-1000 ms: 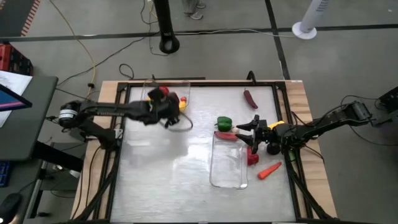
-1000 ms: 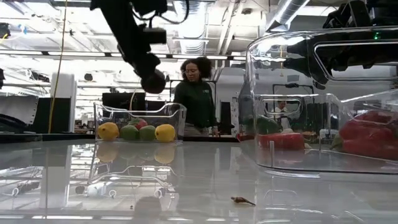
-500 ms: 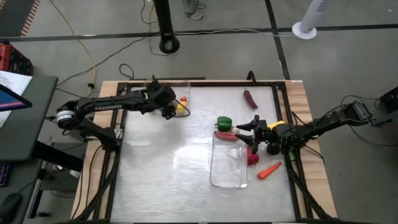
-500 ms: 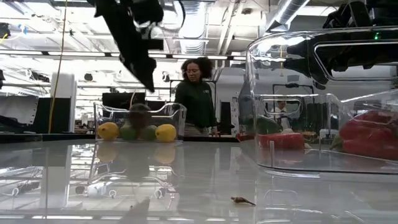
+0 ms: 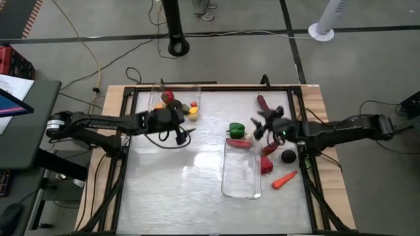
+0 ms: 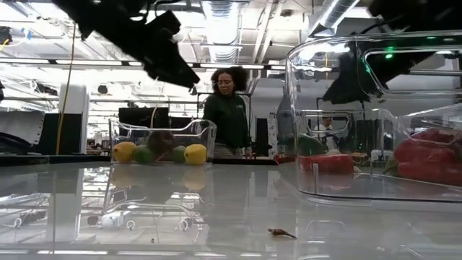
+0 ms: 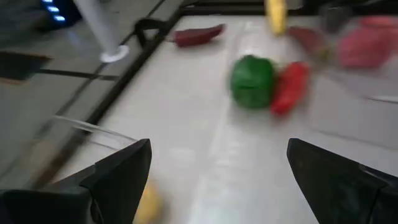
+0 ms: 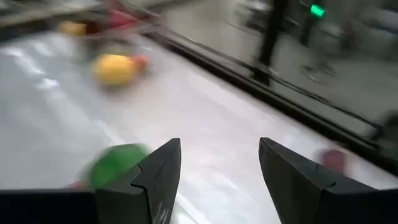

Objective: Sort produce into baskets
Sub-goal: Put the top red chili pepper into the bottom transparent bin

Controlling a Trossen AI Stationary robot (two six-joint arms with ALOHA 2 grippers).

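Note:
The left clear basket (image 5: 174,99) at the table's far left holds several round pieces, red, yellow and orange; the low view (image 6: 162,148) shows yellow, green and a maroon one in it. My left gripper (image 5: 172,120) hangs open and empty just near of this basket. The right clear basket (image 5: 241,168) lies at the middle right. A green pepper (image 5: 237,130) and a red chili (image 5: 237,142) lie at its far end. My right gripper (image 5: 262,124) is open and empty beside them, between the pepper and a maroon chili (image 5: 262,103).
A red piece (image 5: 267,166), an orange carrot (image 5: 284,179), a dark round piece (image 5: 288,155) and another red piece (image 5: 270,149) lie right of the right basket. A black frame (image 5: 296,111) rims the table. A person (image 6: 227,108) stands beyond the far edge.
My left gripper went over the left basket with a maroon round piece, let it go into the basket, then drew back toward the near edge. My right gripper has moved toward the far edge, toward the maroon chili, and turned.

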